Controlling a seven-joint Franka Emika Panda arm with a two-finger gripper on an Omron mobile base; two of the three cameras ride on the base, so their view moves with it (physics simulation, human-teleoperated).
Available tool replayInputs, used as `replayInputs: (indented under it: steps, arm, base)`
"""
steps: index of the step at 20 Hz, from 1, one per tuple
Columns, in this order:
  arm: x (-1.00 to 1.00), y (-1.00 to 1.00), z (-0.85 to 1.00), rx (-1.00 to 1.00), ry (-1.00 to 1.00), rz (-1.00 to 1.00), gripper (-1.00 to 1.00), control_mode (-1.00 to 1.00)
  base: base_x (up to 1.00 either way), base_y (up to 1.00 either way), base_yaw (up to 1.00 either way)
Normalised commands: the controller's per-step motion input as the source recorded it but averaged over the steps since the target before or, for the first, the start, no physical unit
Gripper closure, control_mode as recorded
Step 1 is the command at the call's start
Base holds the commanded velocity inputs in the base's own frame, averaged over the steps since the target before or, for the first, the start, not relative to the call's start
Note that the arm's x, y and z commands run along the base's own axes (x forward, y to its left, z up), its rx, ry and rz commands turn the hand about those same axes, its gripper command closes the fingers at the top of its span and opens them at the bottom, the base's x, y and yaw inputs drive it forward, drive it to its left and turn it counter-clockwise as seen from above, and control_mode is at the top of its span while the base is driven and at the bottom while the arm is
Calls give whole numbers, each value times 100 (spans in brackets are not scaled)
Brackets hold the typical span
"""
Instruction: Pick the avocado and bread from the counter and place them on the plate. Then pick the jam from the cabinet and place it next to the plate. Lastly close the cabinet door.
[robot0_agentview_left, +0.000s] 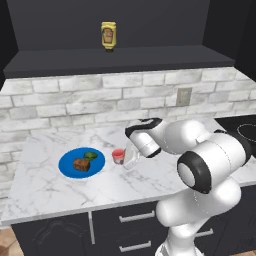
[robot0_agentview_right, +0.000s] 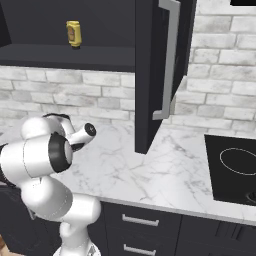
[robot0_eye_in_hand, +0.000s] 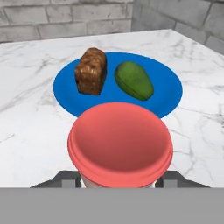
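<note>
The red jam (robot0_agentview_left: 118, 156) sits between the fingers of my gripper (robot0_agentview_left: 123, 159), which is shut on it just right of the blue plate (robot0_agentview_left: 67, 161), low over the counter (robot0_agentview_left: 50, 190). In the hand view the jam (robot0_eye_in_hand: 119, 142) shows its red top close to the camera, in my gripper (robot0_eye_in_hand: 119, 180), with the plate (robot0_eye_in_hand: 170, 94) right behind it. The brown bread (robot0_eye_in_hand: 91, 71) and the green avocado (robot0_eye_in_hand: 133, 80) lie side by side on that plate. I cannot tell whether the jar touches the marble. The cabinet door (robot0_agentview_right: 147, 75) stands open.
A yellow bottle (robot0_agentview_left: 108, 35) stands on the cabinet (robot0_agentview_left: 125, 60) shelf above. The open door's bar handle (robot0_agentview_right: 167, 60) hangs over the counter to my right. A black cooktop (robot0_agentview_right: 235, 167) lies at the far right. A brick wall backs the counter.
</note>
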Motion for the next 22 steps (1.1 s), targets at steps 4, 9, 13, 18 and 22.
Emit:
replayInputs:
  steps: [4,9,13,18,22]
  arm:
    - [13,5,-7,0,0,0,100,-100]
    - [13,5,-9,0,0,0,100,-100]
    - [12,3,-16,0,0,0,100,-100]
    - [12,4,-25,0,0,0,100,-100]
    - [12,6,-22,0,0,0,100,-100]
  base:
    - [0,0,0]
    - [0,0,0]
    - [0,0,0]
    - [0,0,0]
    - [0,0,0]
